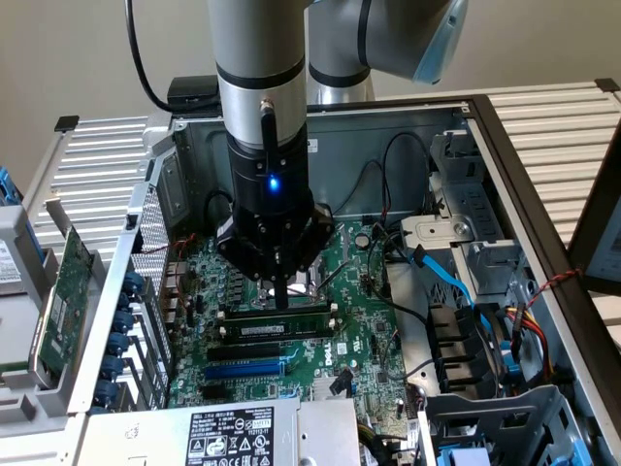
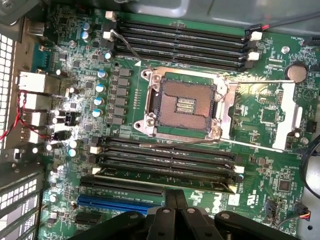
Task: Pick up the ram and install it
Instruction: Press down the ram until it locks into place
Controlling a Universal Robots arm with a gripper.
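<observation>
Going from the exterior view's left: the green expansion card with a metal bracket [image 1: 60, 291] leans outside the case, and further in, the long thin dark ram stick with a pale label [image 1: 277, 328] already lies in a black memory slot. The hand [image 1: 280, 301] is clenched with its tip pressing the ram, so this looks like the seating step. I'd guess it needs a straight, even push until the end clips latch.

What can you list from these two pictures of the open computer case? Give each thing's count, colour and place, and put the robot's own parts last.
ram: one, dark with pale label, lying along a slot on the board, under the gripper.
motherboard: one, green, on the case floor.
processor socket: one, metal-framed, empty, mid-board.
blue slot: one, blue, near the gripper.
expansion card: one, green, outside the case at the exterior view's left.
power supply: one, grey with white label, front edge of the exterior view.
blue cable: one, light blue, at the exterior view's right.
gripper: one, black, shut, tips at the ram.
arm: one, silver, above the case.
</observation>
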